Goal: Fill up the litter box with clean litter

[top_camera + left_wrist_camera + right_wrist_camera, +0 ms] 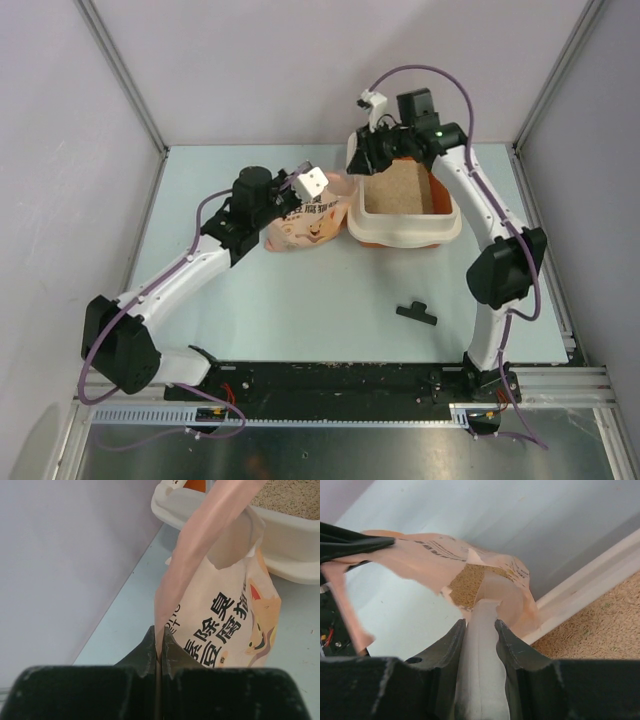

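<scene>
From above, the litter box sits at the back of the surface, and tan grains already lie in it. The pink bag of clean litter lies just left of it, touching its side. The bag's long way runs from left to right, with its mouth toward the box. The left pincer is at the mouth end of the bag. The right pincer is at the box's back left corner and is the nearer one to the box. A black clip lies well apart, nearer the arms.

In the left wrist view, the left pincer is closed tight on a thin fold of the bag. The box is up ahead, cut off by the picture's edge.

In the right wrist view, the right pincer is pinched on a pale strip. It looks like the handle of a scoop that reaches into the bag's mouth, but it is hard to be sure. Grains show inside the mouth, which is beside the box's rim, not over it. How much the bag holds is hidden.
</scene>
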You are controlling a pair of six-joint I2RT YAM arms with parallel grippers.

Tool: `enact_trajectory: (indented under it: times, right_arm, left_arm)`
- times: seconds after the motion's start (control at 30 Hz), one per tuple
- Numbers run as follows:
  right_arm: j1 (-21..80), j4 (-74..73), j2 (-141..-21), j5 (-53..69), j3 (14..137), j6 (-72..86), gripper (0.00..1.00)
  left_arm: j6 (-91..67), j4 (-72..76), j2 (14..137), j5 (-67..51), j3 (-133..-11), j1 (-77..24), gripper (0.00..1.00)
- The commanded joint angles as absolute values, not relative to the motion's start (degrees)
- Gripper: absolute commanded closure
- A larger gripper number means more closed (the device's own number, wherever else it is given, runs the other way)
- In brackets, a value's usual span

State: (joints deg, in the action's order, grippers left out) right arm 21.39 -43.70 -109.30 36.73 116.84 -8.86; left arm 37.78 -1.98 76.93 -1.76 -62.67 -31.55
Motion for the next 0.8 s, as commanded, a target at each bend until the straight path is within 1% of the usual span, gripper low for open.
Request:
enact_trajectory:
  times: [0.0,0.03,0.1,0.17,0.2,0.3,0.43,0.63,0.73,0.77]
  right_arm:
    - [25.1,-43.9,-111.2,24.4,120.2,-7.6,1.0]
    - [27.4,-43.0,-111.4,20.6,120.2,-6.9,1.0]
    - [28.6,-42.0,-111.5,13.6,120.3,-3.2,1.0]
    - [29.6,-41.9,-112.8,10.9,121.5,-0.7,1.0]
    - [29.6,-42.6,-113.5,8.9,122.5,1.1,1.0]
    - [29.9,-43.9,-115.9,5.9,124.6,3.2,1.0]
    - [29.4,-49.3,-119.8,4.7,129.7,4.6,1.0]
    - [29.4,-46.1,-120.1,4.2,122.0,5.6,1.0]
    - [29.7,-44.5,-120.8,6.1,117.6,7.0,1.0]
    - [29.7,-44.3,-120.8,9.5,116.9,8.7,1.0]
  left_arm:
    - [37.6,6.5,70.8,-3.1,-63.6,-31.9,0.96]
    - [37.4,6.5,70.7,-3.3,-63.5,-31.9,0.96]
    - [36.3,6.6,70.1,-4.1,-63.1,-31.9,0.96]
    - [35.7,6.5,70.0,-5.2,-62.8,-32.1,0.97]
    - [35.1,6.5,70.0,-5.5,-62.7,-32.0,1.0]
    - [35.8,6.9,70.2,-6.7,-62.1,-32.0,1.0]
    - [34.7,7.0,71.2,-6.4,-63.0,-32.0,1.0]
    - [33.2,6.9,71.7,-6.6,-64.1,-32.0,1.0]
    - [31.2,7.0,72.0,-6.3,-64.9,-32.0,1.0]
    - [30.6,6.9,72.0,-6.4,-65.0,-32.1,1.0]
